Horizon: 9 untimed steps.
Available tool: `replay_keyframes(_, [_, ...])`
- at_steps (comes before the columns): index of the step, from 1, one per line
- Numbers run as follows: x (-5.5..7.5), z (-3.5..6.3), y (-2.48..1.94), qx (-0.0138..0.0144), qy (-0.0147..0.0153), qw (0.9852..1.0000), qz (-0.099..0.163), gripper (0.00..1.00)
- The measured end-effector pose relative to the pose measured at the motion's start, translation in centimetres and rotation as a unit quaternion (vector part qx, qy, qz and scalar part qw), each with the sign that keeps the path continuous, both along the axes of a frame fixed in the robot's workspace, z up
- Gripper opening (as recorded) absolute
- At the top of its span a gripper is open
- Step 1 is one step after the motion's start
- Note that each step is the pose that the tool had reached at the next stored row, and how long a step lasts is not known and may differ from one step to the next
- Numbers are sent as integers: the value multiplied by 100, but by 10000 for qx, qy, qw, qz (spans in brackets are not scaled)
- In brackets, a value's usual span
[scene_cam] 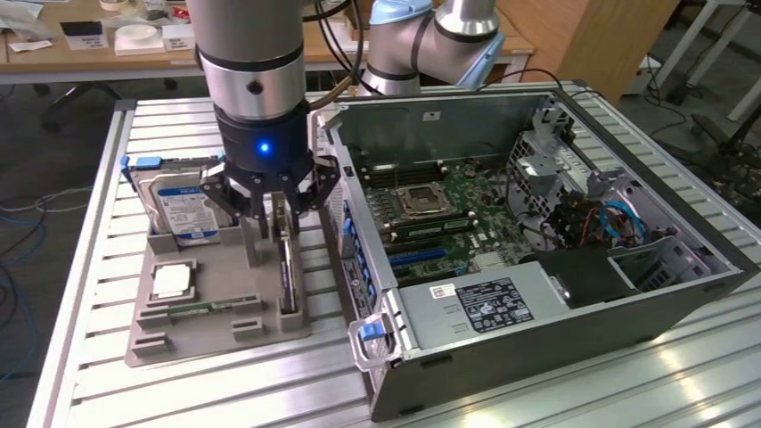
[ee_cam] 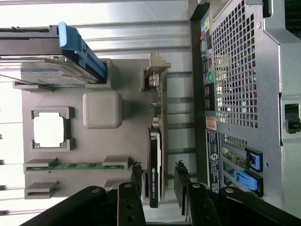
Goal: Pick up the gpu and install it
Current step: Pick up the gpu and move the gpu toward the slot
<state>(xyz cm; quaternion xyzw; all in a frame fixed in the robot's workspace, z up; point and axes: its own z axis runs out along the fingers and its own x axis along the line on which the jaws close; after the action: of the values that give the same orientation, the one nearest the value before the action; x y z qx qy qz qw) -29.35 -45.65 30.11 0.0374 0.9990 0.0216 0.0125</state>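
Tool (ee_cam: 158,172), jaws apart, straddles the graphics card (ee_cam: 154,150); an off-centre squeeze could tip it toward the computer case (scene_cam: 535,232), at three o'clock in the exterior view.

Grey arm (scene_cam: 249,36), black gripper (scene_cam: 276,234), blue light (scene_cam: 264,148), perhaps LED

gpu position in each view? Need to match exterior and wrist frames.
Exterior view: gpu stands on edge in the gray tray, on its side nearest the computer case, under the gripper.
Wrist view: gpu straddled by the open gripper, between tray and case.
Shared landmark: blue-railed hard drive in the tray.
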Motion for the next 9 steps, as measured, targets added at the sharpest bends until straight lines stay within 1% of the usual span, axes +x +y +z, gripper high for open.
replay_keyframes(4, [0,-28,0,0,1,10000,0,42])
replay_keyframes(9, [0,-31,0,0,0,10000,0,42])
